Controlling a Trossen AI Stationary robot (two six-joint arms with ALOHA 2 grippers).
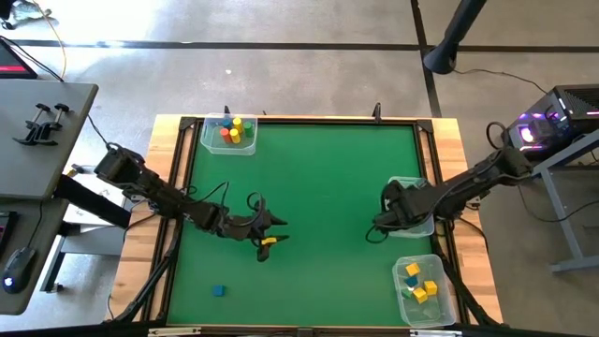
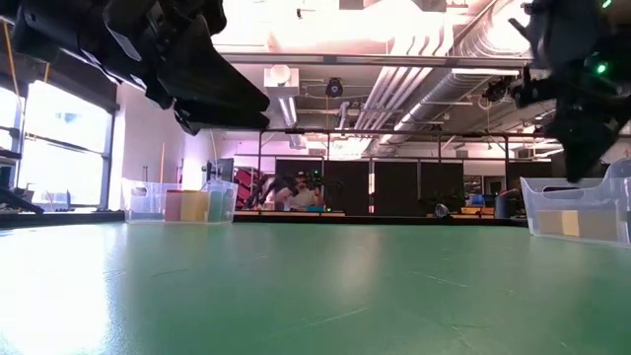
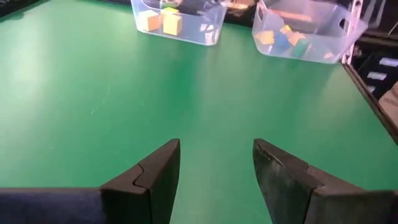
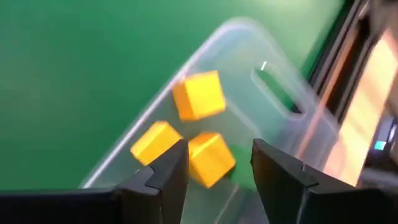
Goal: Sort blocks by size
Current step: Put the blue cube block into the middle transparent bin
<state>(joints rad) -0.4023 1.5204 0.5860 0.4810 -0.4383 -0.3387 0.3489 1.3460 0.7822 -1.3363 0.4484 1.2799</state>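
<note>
My left gripper (image 1: pixel 271 230) (image 3: pixel 216 168) is open and empty, low over the middle-left of the green mat. A small yellow block (image 1: pixel 269 241) is at its fingertips, above the mat, and is hidden in the left wrist view. A blue block (image 1: pixel 218 291) lies alone near the front left. My right gripper (image 1: pixel 382 221) (image 4: pixel 219 163) is open and empty above the clear tub (image 1: pixel 417 185) at the mat's right edge. That tub holds three yellow cubes (image 4: pixel 199 94). I cannot tell whether the left gripper's fingers touch the yellow block.
A clear tub (image 1: pixel 229 134) at the far left corner holds red, yellow and green blocks. Another tub (image 1: pixel 426 288) at the near right corner holds yellow and blue blocks. A wooden frame (image 1: pixel 309 119) borders the mat. The mat's centre is open green surface.
</note>
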